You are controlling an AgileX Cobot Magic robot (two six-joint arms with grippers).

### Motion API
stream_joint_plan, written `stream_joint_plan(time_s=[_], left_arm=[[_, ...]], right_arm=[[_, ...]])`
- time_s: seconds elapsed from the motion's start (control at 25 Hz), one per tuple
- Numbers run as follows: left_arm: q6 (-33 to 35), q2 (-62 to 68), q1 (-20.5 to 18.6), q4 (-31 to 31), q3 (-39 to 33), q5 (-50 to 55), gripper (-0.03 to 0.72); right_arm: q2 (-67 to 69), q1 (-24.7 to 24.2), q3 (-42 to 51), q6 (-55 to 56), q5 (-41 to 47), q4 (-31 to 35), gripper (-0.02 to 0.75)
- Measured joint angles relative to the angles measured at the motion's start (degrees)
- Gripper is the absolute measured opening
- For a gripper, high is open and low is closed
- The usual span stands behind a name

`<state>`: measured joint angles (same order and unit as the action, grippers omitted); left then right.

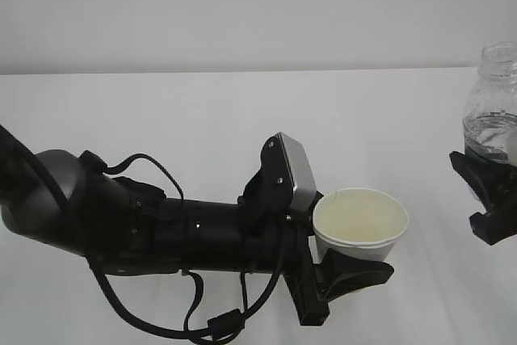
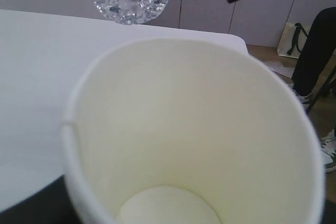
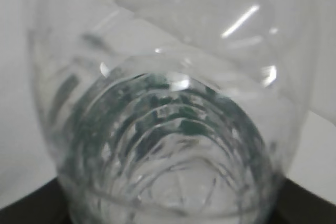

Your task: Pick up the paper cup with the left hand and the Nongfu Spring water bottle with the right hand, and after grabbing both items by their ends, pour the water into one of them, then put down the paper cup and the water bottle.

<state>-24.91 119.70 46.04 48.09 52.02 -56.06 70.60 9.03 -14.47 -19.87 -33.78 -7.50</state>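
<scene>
The left hand [image 1: 343, 268], at the end of a bulky black arm with looping cables [image 1: 153, 313], reaches in from the left above the white tabletop [image 1: 202, 135]. Its jaws grip the paper cup [image 1: 360, 225] by the lower part of its wall; the cup stands upright between them, its rolled rim and open mouth rising clear above them. In the left wrist view the cup fills the picture, and its cream inside looks dry down to the round bottom [image 2: 168, 205]; no liquid shows in it.

Well apart to the right, at the edge of the exterior view, the right hand [image 1: 487, 191] has its jaws closed on the lower part of the Nongfu Spring water bottle [image 1: 491, 103]. The bottle stands upright in the jaws, its uncapped neck at the top, with the clear ribbed body rising above them. Some water [image 1: 486, 131] sits in the bottle just above the jaws. The right wrist view looks along the bottle from close by, showing its ribbed wall [image 3: 168, 129] with dark green showing through the plastic.
</scene>
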Motion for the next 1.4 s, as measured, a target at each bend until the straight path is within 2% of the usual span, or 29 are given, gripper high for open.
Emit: stream_joint_plan(time_s=[1.36, 1.4], left_arm=[[-0.03, 0.00, 0.00, 0.27, 0.00, -0.49, 0.463], [-0.03, 0.00, 0.00, 0.27, 0.00, -0.60, 0.463]], right_arm=[[0.00, 0.00, 0.00, -22.32, 1.40, 0.00, 0.454], [0.00, 0.00, 0.00, -22.59, 1.40, 0.00, 0.473]])
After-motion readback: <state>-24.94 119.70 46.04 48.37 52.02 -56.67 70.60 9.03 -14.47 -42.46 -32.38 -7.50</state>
